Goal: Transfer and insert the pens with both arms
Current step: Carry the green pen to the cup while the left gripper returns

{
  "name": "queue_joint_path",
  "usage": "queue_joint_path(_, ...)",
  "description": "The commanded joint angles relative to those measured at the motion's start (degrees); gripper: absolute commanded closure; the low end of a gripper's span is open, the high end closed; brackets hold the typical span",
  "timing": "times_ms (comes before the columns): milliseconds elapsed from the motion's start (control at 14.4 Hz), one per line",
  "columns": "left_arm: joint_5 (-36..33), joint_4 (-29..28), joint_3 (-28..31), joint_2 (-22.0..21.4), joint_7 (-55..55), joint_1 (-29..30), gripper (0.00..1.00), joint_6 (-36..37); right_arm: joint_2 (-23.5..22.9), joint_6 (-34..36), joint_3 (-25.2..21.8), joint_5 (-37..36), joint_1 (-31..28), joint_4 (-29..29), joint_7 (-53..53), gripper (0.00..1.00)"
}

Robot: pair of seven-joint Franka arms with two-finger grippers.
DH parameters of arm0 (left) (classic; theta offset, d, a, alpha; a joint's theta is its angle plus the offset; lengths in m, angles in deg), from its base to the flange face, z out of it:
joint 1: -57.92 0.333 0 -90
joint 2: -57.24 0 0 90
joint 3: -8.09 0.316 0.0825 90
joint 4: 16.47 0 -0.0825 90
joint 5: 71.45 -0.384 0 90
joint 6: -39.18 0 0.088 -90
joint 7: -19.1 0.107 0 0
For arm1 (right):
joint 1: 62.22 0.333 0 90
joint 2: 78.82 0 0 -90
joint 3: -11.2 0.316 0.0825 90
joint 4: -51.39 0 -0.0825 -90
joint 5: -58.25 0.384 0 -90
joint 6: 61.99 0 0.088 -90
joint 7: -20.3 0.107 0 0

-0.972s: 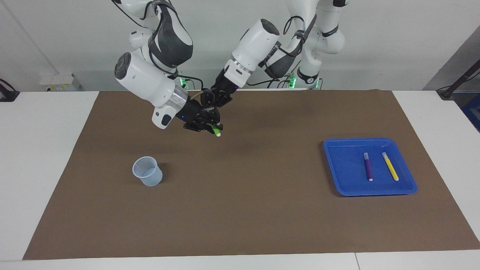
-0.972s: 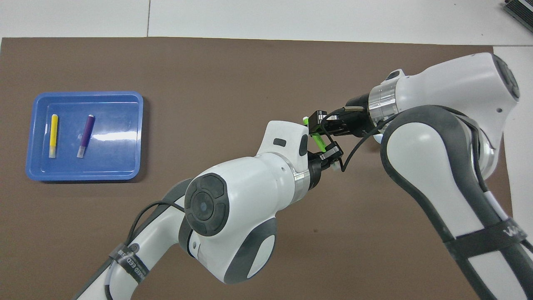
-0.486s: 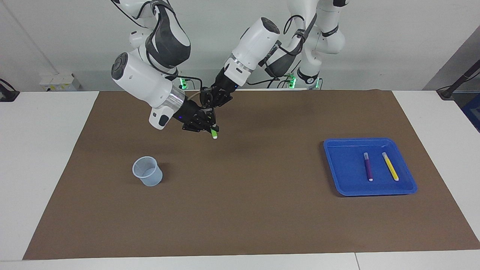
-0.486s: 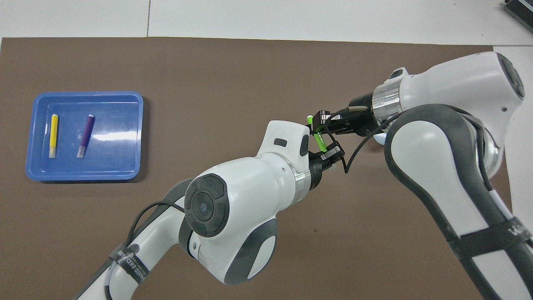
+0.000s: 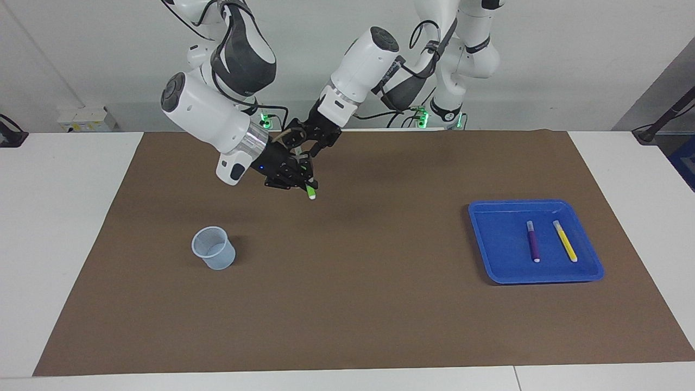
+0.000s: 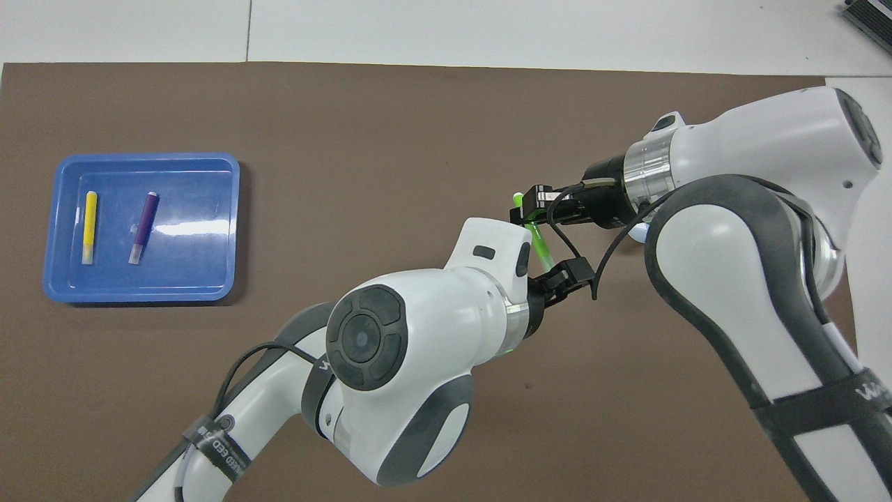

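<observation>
The right gripper is up in the air over the brown mat, in the middle part of the table, and its fingers pinch the green pen; the pen is tilted, w/ the white tip pointing down and away from the robots. The left gripper is just beside it, over the middle part of the mat, and its fingers are spread apart; in the overhead view the green pen's other end is close to this left gripper, but I cannot tell if they touch. The purple pen and the yellow pen lie side by side, apart, in the blue tray at the left arm's end of the table, both w/ white tips pointing away from the robots. A small translucent cup stands upright on the mat toward the right arm's end, farther from the robots than the 2 grippers, well apart from the tray.
</observation>
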Motion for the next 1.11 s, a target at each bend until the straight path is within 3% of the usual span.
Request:
queue_joint_path(0, 0.9, -0.1, 0.8, -3.8, 0.5, -0.2, 0.0, 6.7, 1.4, -2.0, 0.3, 1.3, -1.1, -2.7, -2.1, 1.0)
queue_joint_path(278, 0.3, -0.2, 1.2, -7.5, 0.9, 1.3, 0.0, 14.9, 2.0, -15.6, 0.3, 1.7, -1.4, -8.4, -11.1, 1.0)
queue_joint_path(486, -1.4, -0.2, 1.2, -10.6, 4.4, 6.1, 0.0, 23.0, 1.4, -20.9, 0.3, 1.7, -5.5, -8.5, -21.1, 1.0)
queue_joint_path(763, -4.4, -0.2, 1.2, -12.0, 13.2, 12.7, 0.0, 32.3, 0.9, -33.8, 0.3, 3.0, -10.5, -11.4, -46.6, 1.0)
queue_joint_path(1041, -8.0, -0.2, 1.2, -12.2, 20.0, 19.2, 0.0, 36.9, 1.8, -33.7, 0.3, 22.4, -13.0, -14.7, -74.6, 1.0)
